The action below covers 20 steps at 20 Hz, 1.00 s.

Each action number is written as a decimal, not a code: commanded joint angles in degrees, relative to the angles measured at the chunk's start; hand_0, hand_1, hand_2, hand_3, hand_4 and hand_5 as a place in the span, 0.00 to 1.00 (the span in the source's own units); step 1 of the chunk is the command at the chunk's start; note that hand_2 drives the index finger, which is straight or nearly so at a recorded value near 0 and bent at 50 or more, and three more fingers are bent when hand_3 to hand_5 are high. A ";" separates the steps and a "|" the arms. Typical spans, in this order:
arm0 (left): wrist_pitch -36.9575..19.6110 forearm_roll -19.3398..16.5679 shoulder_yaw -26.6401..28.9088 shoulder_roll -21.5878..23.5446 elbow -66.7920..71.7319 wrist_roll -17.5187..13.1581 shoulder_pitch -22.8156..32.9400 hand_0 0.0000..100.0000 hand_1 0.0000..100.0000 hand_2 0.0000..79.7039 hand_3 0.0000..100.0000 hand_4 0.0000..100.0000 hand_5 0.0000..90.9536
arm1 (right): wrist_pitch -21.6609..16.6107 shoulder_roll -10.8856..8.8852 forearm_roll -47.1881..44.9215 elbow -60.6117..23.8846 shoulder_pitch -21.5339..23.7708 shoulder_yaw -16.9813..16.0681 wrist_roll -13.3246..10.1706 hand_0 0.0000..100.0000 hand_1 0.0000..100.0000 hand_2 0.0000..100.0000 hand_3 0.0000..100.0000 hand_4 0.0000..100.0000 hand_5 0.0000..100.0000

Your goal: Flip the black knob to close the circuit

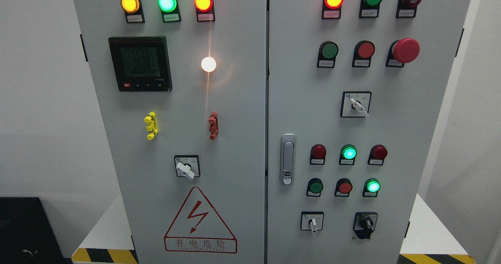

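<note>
Neither robot hand shows in the head view, so their state cannot be told.

Nearest, at the bottom, a yellow-and-black striped edge [105,255] runs along the white base [428,225] under the cabinet [242,99], and a dark box [23,228] sits low and left of the cabinet.

The black knob [366,221] is on the cabinet's right door, in its lowest row at the right end, mounted on a black-edged grey plate, its grip tilted a little off upright. Just left of it in the same row is a white-handled switch [312,222]. Above the knob come two rows of three round lamps and buttons; the green lamp [373,186] straight above it glows, as does another green lamp [348,152] in the row higher. A door handle [287,159] stands left of these rows, by the seam between the doors.

Left of the knob, on the other door, a red warning triangle [200,221] sits low, with a white switch [186,167] above it.

Higher up the right door are a selector switch [355,104] and a red mushroom button [405,50]. Up on the left door is a meter [140,63], with three lit lamps above it.
</note>
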 commanded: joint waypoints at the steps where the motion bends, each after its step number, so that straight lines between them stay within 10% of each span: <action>1: -0.04 0.00 0.00 -0.01 -1.32 0.00 1.23 0.12 0.56 0.00 0.00 0.00 0.00 | -0.62 -0.09 8.47 -18.94 1.77 1.45 -2.24 0.00 0.08 0.69 0.87 0.78 0.81; 20: -0.04 0.00 0.00 -0.01 -1.32 0.00 1.23 0.12 0.56 0.00 0.00 0.00 0.00 | -0.44 -0.62 33.32 -51.90 2.21 -5.66 -2.15 0.00 0.27 0.75 0.90 0.81 0.92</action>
